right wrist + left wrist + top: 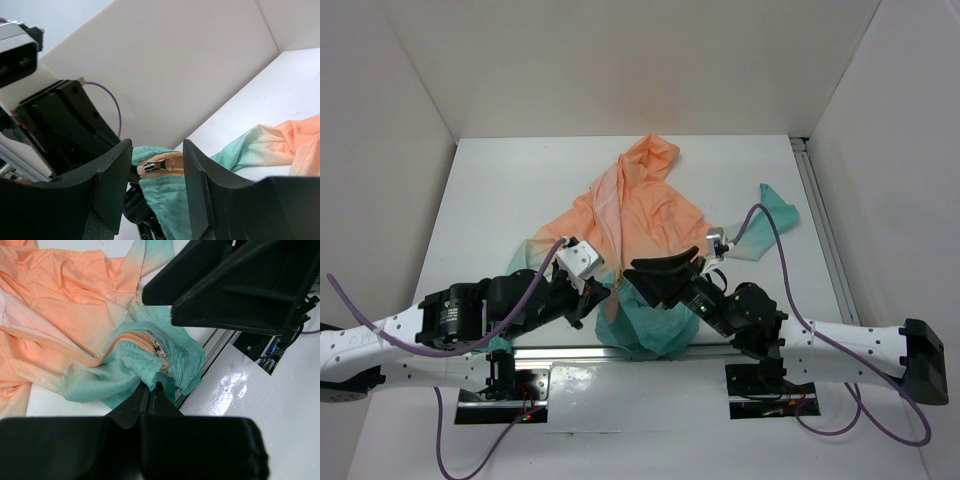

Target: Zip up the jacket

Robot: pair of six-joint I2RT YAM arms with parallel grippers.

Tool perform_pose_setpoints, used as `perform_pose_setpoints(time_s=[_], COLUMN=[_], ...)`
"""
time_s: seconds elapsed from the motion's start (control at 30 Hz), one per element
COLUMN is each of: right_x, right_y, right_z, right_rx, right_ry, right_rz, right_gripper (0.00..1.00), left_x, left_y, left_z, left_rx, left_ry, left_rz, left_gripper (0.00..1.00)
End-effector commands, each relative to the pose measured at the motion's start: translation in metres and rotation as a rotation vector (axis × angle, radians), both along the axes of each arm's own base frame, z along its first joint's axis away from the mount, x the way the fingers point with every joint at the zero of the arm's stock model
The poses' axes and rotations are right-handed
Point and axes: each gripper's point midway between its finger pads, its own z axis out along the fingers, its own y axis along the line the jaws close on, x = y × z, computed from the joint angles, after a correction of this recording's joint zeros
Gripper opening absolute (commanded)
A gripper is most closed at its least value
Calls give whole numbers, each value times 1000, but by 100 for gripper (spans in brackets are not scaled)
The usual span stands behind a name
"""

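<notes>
Clamping limp, light jacket [75,305] in left gripper [150,391]; straddling small pull [167,163], likely best hold, with right gripper [157,150] parted, empty.

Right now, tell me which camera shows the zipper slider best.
Left wrist: the zipper slider lies unobstructed on the jacket, at the end of the orange tape. Right wrist shows only its pull inside the open right gripper. Top external does not show it.
</notes>
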Motion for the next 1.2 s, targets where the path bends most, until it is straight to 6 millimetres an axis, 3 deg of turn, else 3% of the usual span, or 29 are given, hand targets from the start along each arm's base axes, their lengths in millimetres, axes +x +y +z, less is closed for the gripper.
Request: perform_pose_setpoints(time_s=[0.0,0.27,0.33,0.5,1.17], right_x=[9,22,20,12,6], right_y=[-1,-3,0,1,6], right_z=[10,6,1,12,-7], right_rx=[34,75,72,109,123], right_ry=[-1,34,42,42,96], right_rz=[15,61,75,127,178], right_gripper=[52,51,50,48,47], left_x=[2,2,2,2,2], left_y=[-2,-1,0,0,0], left_z=[17,21,19,19,23], left_rx=[-50,-59,-50,-44,-53], left_ry=[-25,-27,-25,-32,-34], left_rz=[6,6,6,3,3], left_gripper=[0,0,0,0,0])
